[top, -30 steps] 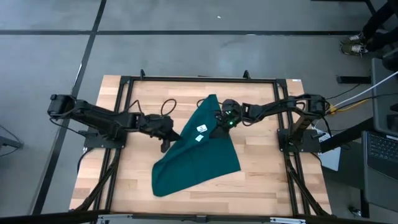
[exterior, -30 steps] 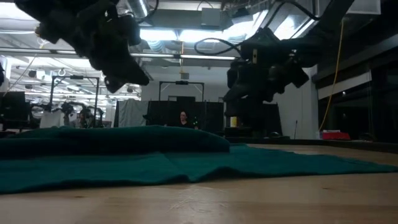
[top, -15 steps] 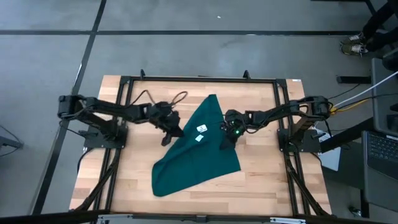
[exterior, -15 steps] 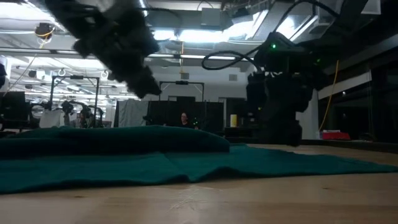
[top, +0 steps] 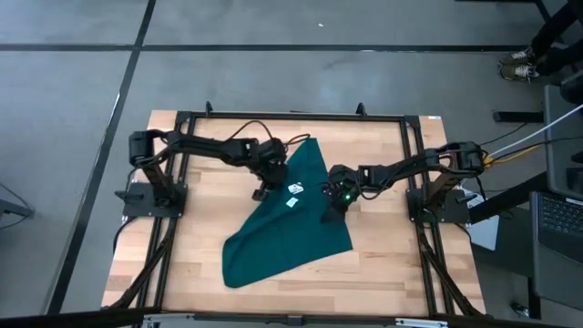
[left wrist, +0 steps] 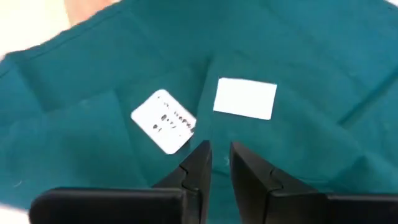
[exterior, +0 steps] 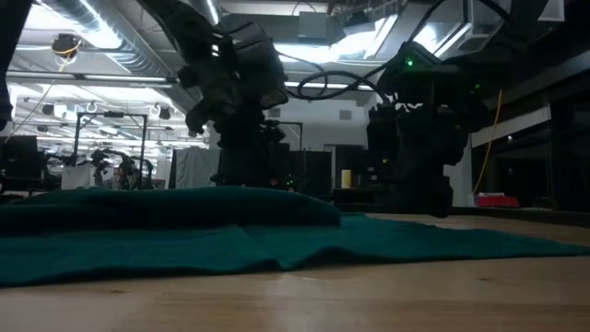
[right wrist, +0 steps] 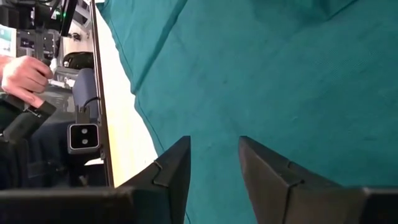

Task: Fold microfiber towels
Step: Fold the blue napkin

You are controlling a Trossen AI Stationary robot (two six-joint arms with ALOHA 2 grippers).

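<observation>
Left gripper (top: pixel 261 189), slightly parted, hangs over the towel's (top: pixel 291 228) left edge beside the tags (top: pixel 294 194), while the right gripper (top: pixel 333 211), open and empty, hovers over its right edge.

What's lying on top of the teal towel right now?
Two white tags lie on the teal towel; both end effectors hover above it. Anything beneath the cloth stays hidden.

towel (top: pixel 291 223): dark teal | folded, lying flat, skewed | mid-table | white tags (top: pixel 293 195) on top
</observation>
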